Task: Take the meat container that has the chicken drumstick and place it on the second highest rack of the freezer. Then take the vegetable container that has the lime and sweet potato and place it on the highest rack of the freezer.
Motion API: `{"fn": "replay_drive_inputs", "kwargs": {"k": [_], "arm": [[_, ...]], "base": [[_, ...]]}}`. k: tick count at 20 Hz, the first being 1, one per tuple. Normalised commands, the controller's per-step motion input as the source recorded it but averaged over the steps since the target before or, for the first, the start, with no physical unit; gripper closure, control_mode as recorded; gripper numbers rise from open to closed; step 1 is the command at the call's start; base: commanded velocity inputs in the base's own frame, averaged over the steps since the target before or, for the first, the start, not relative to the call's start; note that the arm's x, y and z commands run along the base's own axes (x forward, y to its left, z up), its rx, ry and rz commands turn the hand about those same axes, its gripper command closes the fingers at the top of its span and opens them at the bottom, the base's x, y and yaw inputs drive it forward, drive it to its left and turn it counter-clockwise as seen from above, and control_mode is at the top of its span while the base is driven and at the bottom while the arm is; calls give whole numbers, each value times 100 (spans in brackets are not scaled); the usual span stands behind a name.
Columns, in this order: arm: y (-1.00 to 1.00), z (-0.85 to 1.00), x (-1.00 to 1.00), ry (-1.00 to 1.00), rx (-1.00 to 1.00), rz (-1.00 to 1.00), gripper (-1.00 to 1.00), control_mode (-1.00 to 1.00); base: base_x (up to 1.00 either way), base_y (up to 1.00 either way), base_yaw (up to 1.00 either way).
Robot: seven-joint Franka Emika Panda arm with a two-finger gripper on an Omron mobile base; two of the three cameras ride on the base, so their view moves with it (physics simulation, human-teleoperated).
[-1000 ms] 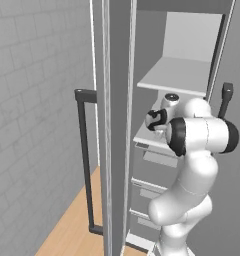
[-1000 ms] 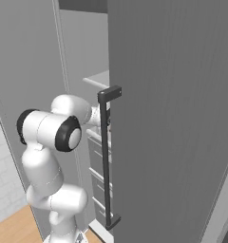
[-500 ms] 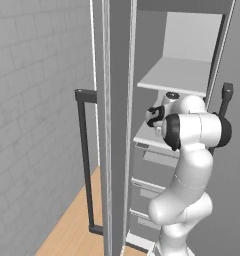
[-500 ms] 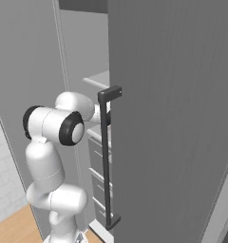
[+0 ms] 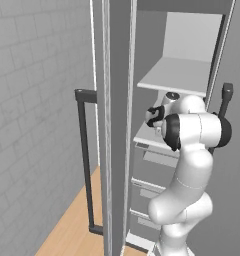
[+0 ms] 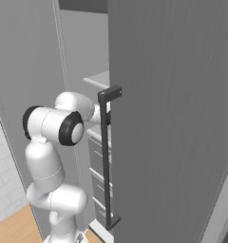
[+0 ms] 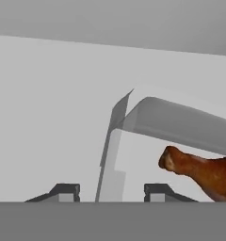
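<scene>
Evidently the first half of the task is in hand: the meat container (image 7: 171, 141) with the chicken drumstick (image 7: 199, 170) is being set onto the second highest rack (image 5: 148, 136) of the freezer (image 5: 187, 75). The left base view shows the arm reaching in under the highest rack (image 5: 179, 75), with the gripper (image 5: 154, 116) just above the lower shelf. From the hand camera, the two fingers (image 7: 65, 192) stand apart at the bottom edge, and the container's translucent wall rises between them, so they are open around that rim, with a clear gap on either side. The drumstick lies inside the tray at about 3 o'clock from the fingers, beyond the right one. Whether the container already rests on the rack is hidden. The next move probably calls for withdrawing straight back.
</scene>
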Motion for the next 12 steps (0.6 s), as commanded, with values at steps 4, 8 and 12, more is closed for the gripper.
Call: {"fn": "replay_drive_inputs", "kwargs": {"k": [4,8,12], "arm": [[0,-31,0,-2,-3,1,-100,-100],[0,-28,-18,-11,-5,1,-100,-100],[0,-23,-23,-12,-8,1,-100,-100]], "base": [[0,0,0],[0,0,0],[0,0,0]]}}
